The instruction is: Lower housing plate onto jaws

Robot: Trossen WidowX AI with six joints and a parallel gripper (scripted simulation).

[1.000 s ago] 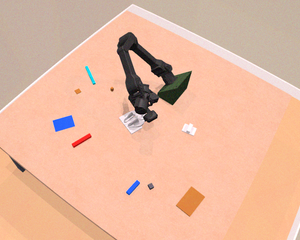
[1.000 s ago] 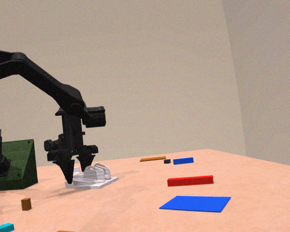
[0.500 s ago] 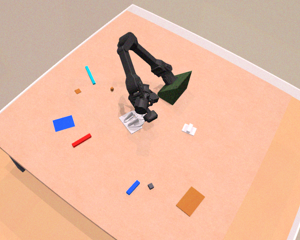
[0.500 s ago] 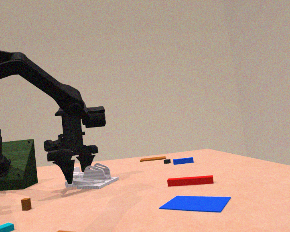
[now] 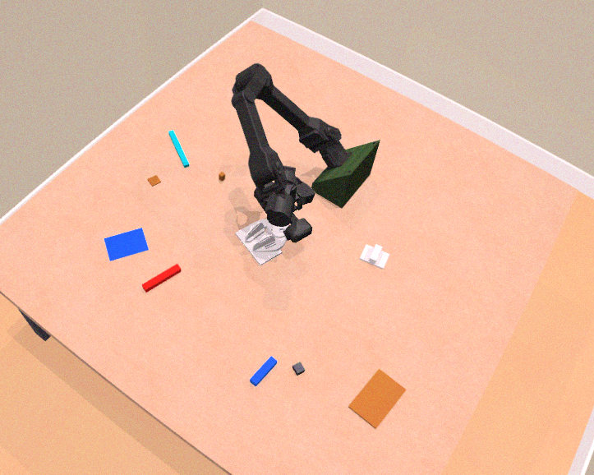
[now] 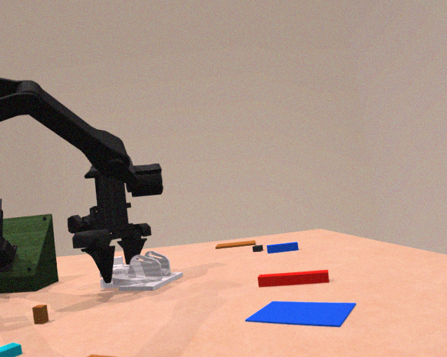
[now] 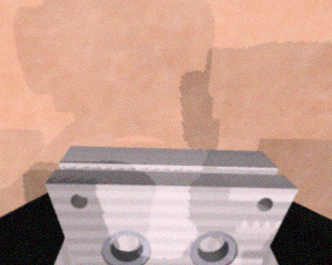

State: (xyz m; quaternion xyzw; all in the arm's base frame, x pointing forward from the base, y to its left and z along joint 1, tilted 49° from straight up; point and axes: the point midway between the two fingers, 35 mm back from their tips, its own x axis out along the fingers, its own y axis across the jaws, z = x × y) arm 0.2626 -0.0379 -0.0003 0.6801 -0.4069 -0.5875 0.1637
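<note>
Exterior view, low across the desk (image 5: 327, 316) (image 6: 200, 303) (image 7: 114, 68), shows what the top view largely covers: the black end effector (image 5: 281, 217) (image 6: 118, 272) (image 7: 168, 198) points down, its fingers apart and clamped on the white housing plate (image 5: 276, 228) (image 6: 119, 282) (image 7: 170, 207), one tip low at the plate's near side. The housing plate is at the rear of a pale base (image 5: 261, 258) (image 6: 138, 288), where two rounded, slotted fins (image 5: 261, 239) (image 6: 144, 267) stand upright; whether it sits fully closed on the stubs cannot be told.

Wrist view alone gives the plate's face, with two ringed openings and a small dark hole near each of two corners. A narrow gap separates its edge from a parallel pale bar (image 7: 170, 157), and black fingers flank it.

Top view, looking down past the arm (image 5: 253, 127) (image 6: 69, 118), adds a small white block piece (image 5: 375, 255), well apart from the base on the side away from the blue sheet (image 5: 126, 244) (image 6: 302, 314). It also shows the whole cyan bar (image 5: 178, 149) (image 6: 4, 350), which the exterior view cuts at its border. Both views catch the red bar (image 5: 161, 278) (image 6: 293, 278) near the blue sheet, and the green wedge (image 5: 345, 176) (image 6: 31, 249) beneath the arm's foot.
</note>
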